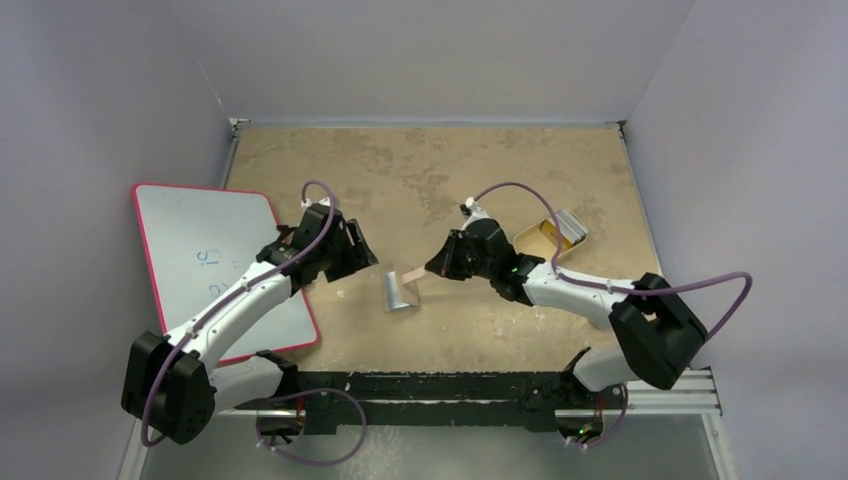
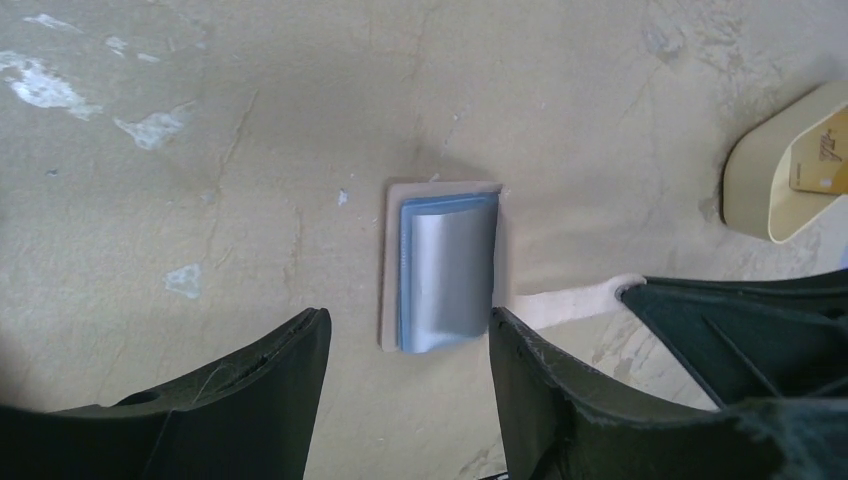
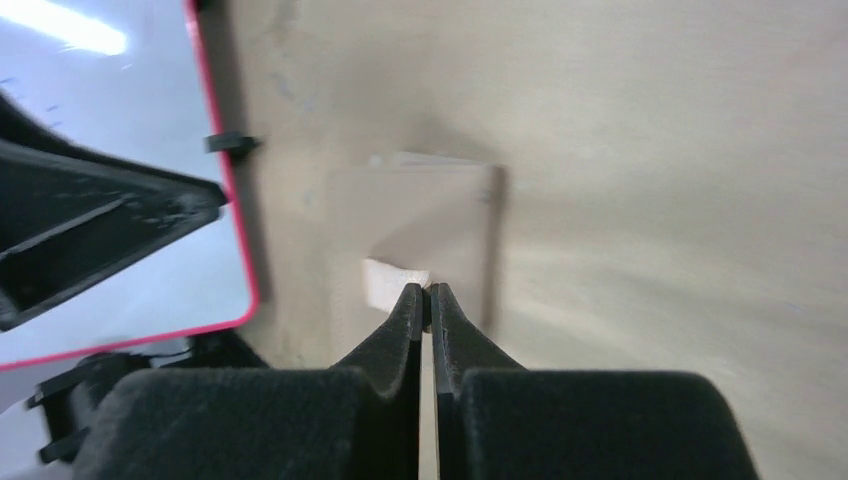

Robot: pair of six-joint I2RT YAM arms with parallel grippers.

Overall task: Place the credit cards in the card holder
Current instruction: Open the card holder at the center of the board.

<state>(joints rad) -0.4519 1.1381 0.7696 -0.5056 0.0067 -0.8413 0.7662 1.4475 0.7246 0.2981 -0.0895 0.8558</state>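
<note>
The card holder (image 1: pixel 400 291) lies open on the table, its light-blue lining (image 2: pixel 447 268) facing up. Its pale flap (image 2: pixel 572 301) runs right into my right gripper (image 1: pixel 433 268), which is shut on that flap's tip (image 3: pixel 427 292). My left gripper (image 2: pixel 410 330) hovers just left of the holder, jaws open and empty, one finger on each side of its near end. The credit cards (image 1: pixel 562 227) sit stacked in a shallow tan tray (image 1: pixel 530 236) at the right; a gold card (image 2: pixel 822 158) shows in the left wrist view.
A red-edged whiteboard (image 1: pixel 215 262) lies at the left under my left arm and shows in the right wrist view (image 3: pixel 120 150). The tray's rim (image 2: pixel 752 185) is to the right of the holder. Walls close in the table on three sides.
</note>
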